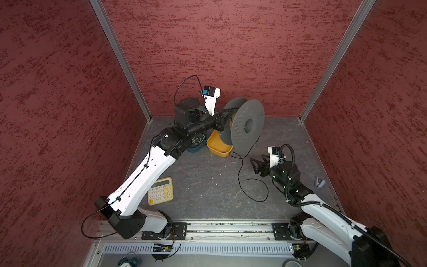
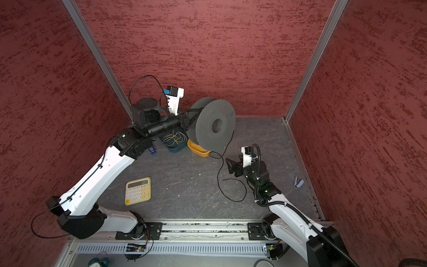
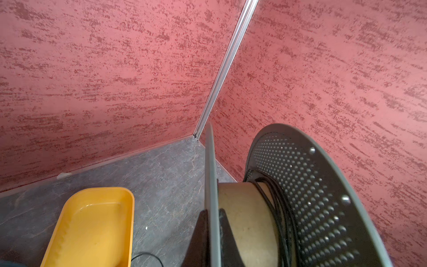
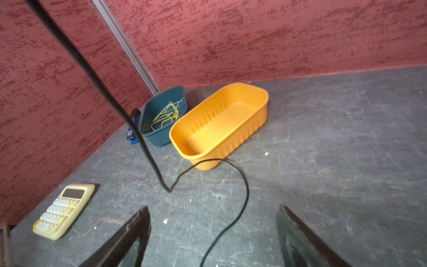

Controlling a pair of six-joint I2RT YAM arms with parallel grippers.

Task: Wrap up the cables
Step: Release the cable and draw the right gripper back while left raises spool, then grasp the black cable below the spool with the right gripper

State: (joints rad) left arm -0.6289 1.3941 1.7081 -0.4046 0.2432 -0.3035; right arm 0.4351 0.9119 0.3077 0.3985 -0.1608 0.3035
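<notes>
1. I see the left end effector (image 3: 211, 222) clamped narrow on one flange of the spool (image 1: 247, 129), which it holds up at the desk's (image 1: 208, 185) 12 o'clock.
2. The cable (image 1: 239, 171) is partly wound on the hub; the rest hangs to the desk and loops toward 5 o'clock.
3. The right end effector (image 4: 212, 208) stands wide and empty, at 12 o'clock of that loop.

1. A robot lab test cell: red textured panels (image 1: 231, 46) joined by aluminium posts (image 1: 120, 60) box in a grey worktop (image 1: 208, 185).
2. A left arm (image 1: 143, 180) and a right arm (image 1: 328, 215) are bolted to an aluminium rail (image 1: 231, 228).
</notes>
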